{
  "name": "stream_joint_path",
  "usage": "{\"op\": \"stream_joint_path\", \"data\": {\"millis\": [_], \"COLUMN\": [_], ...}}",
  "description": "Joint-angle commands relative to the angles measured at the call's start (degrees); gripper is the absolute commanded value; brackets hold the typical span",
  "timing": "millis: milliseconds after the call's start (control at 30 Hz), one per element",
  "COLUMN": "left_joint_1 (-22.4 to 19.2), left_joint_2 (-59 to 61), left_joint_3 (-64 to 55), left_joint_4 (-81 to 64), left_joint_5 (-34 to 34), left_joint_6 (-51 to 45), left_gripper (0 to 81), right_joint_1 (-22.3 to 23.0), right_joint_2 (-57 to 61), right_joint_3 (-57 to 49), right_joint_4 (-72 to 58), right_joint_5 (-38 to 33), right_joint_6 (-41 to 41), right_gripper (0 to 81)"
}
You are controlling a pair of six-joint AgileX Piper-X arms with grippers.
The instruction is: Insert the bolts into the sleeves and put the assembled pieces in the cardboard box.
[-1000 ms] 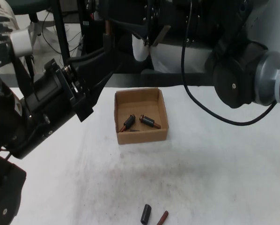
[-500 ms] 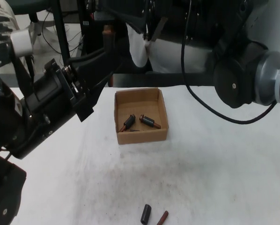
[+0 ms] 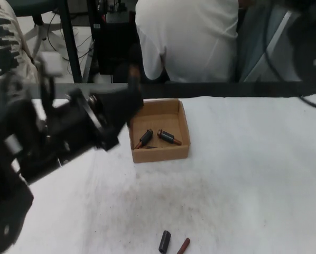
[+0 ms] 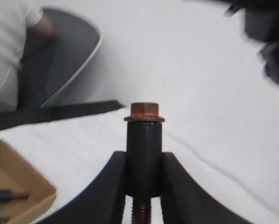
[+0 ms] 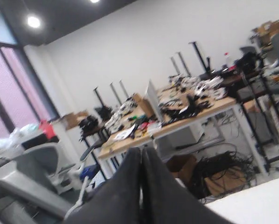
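My left gripper (image 4: 144, 189) is shut on a black sleeve (image 4: 144, 156) with a copper bolt (image 4: 144, 110) through it, the bolt head sticking out past the fingertips. In the high view this gripper (image 3: 132, 87) hovers at the left rear of the cardboard box (image 3: 160, 153). Two assembled pieces (image 3: 145, 138) (image 3: 169, 138) lie inside the box. A loose black sleeve (image 3: 164, 241) and a loose copper bolt (image 3: 183, 245) lie side by side at the bench's front edge. My right gripper (image 5: 141, 170) is shut on nothing and points up into the room.
The left arm's dark body (image 3: 47, 143) covers the bench's left side. One corner of the box (image 4: 23, 189) lies below the left gripper. White bench cloth (image 3: 242, 174) stretches open to the right of the box. A person in a white shirt (image 3: 189, 37) stands behind the bench.
The left arm has swung down and right toward the box with the sleeved bolt. The right arm has lifted away from the upper right of the high view.
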Motion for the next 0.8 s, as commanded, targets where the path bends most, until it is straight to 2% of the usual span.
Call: {"op": "stream_joint_path", "data": {"millis": [0,67,133,367,533,633,767], "left_joint_1": [0.0,0.0,0.0,0.0,0.0,0.0,0.0], "left_joint_2": [0.9,2.5,4.9,13.0,20.7,25.1,31.0], "left_joint_3": [-7.8,-12.5,-16.2,-23.7,-25.9,-27.3,-31.3], "left_joint_4": [27.1,38.0,41.8,39.9,39.9,39.9,39.9], "left_joint_5": [-4.7,-9.1,-9.7,-10.6,-10.6,-10.6,-10.7], "left_joint_6": [16.3,25.4,29.4,30.8,32.1,33.2,33.2], "left_gripper": [0.3,0.3,0.3,0.3,0.3,0.3,0.3], "right_joint_1": [0.1,0.6,1.0,3.8,8.3,10.7,11.5], "right_joint_2": [-3.5,-5.1,-6.3,-10.8,-15.3,-17.4,-19.1], "right_joint_3": [1.1,2.7,4.8,15.7,22.5,25.2,27.3], "right_joint_4": [0.3,0.3,0.3,0.3,0.3,0.3,0.3], "right_joint_5": [-3.6,-3.6,-3.8,-3.8,-3.8,-3.7,-3.4], "right_joint_6": [1.7,0.8,0.8,0.8,0.8,0.8,0.8], "right_gripper": [0.8,0.8,0.8,0.8,0.8,0.8,0.8]}}
